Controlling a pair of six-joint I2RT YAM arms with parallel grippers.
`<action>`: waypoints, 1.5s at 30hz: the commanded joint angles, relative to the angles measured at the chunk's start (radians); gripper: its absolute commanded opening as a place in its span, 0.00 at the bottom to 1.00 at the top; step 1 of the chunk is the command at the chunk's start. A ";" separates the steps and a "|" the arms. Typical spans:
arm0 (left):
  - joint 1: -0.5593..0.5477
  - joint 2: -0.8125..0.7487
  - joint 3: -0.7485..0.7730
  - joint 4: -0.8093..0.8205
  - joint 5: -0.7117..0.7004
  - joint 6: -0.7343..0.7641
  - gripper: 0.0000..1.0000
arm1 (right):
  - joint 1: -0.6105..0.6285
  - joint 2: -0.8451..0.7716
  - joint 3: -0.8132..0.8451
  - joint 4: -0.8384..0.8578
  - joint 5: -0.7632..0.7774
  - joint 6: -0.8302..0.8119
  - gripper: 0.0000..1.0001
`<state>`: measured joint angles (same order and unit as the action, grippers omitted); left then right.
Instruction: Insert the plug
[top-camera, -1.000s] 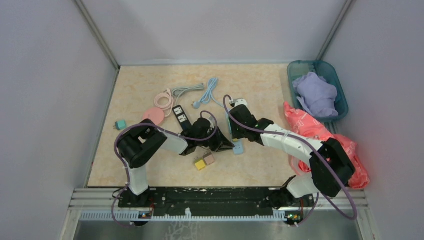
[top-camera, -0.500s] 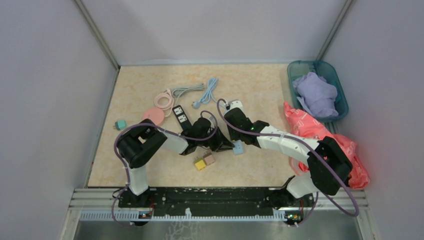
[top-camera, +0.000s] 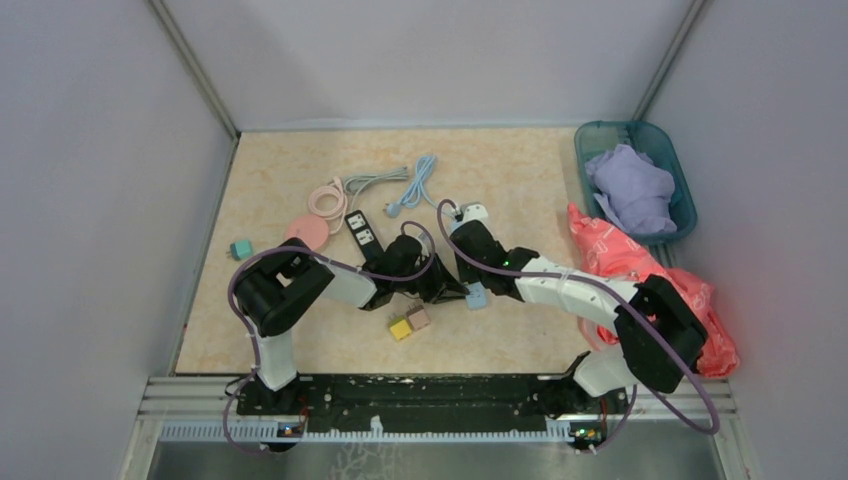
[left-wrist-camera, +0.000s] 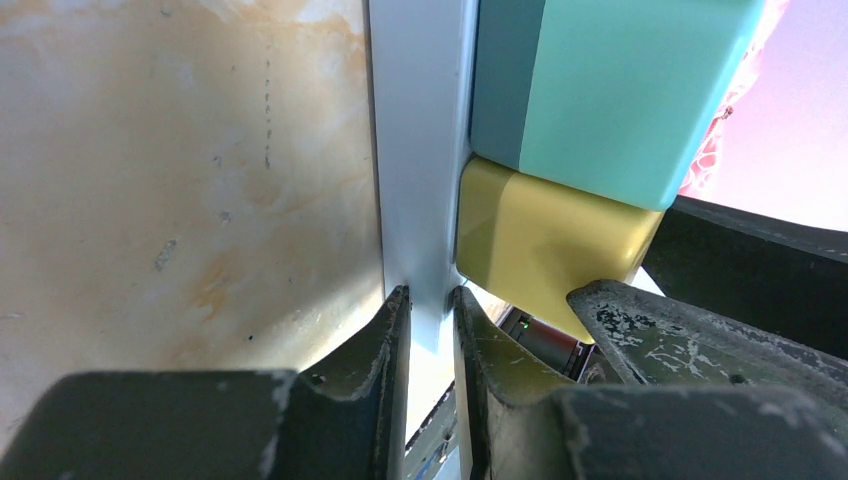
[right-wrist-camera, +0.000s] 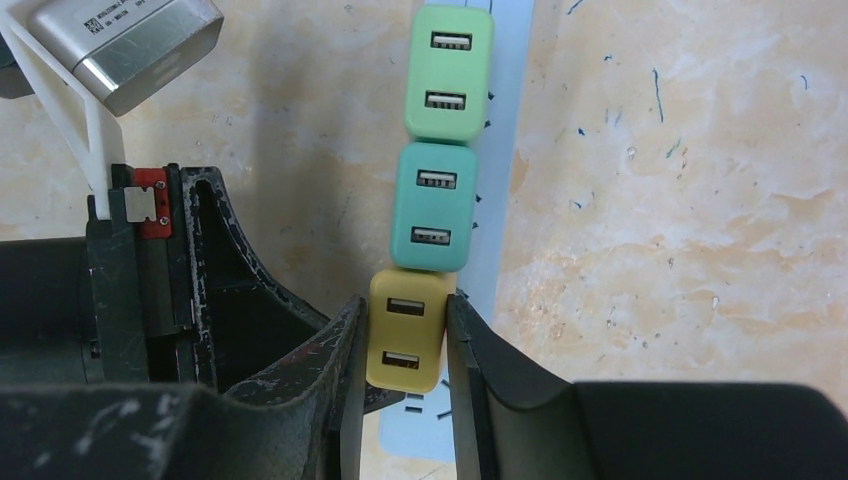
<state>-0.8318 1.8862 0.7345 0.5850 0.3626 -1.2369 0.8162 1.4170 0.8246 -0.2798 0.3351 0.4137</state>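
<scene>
Mid-bench (top-camera: 300, 340), a pale blue power strip (right-wrist-camera: 508, 120) lies on the marbled surface, gripped from two sides. Three two-port blocks stand in a row along it: a green charger (right-wrist-camera: 450, 70), a teal charger (right-wrist-camera: 432, 205) and, at the socket next to the empty end one, the yellow plug (right-wrist-camera: 405, 345). The left end effector (left-wrist-camera: 428, 300) is clamped tight on the strip's thin edge, pinning it. The right end effector (right-wrist-camera: 407, 303) is closed on the yellow plug's two flanks. In the left wrist view the yellow plug sits against the strip's face and touches its teal neighbour; whether its prongs are fully home cannot be seen. The step likely calls for a straight push square to the strip. The plug should be kept level and parallel to the teal charger, while the left grip braces so the strip neither slides nor twists.
</scene>
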 joint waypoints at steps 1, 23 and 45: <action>-0.033 0.031 -0.002 -0.083 -0.018 0.028 0.25 | 0.023 0.118 -0.110 -0.163 -0.115 0.032 0.00; -0.033 0.013 -0.015 -0.088 -0.028 0.035 0.25 | -0.150 0.129 -0.198 -0.102 -0.214 0.090 0.00; -0.041 0.033 0.010 -0.097 -0.023 0.039 0.24 | -0.185 0.086 -0.167 -0.059 -0.240 0.069 0.00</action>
<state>-0.8356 1.8824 0.7345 0.5800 0.3523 -1.2335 0.6155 1.3762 0.7147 -0.1432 0.0246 0.5201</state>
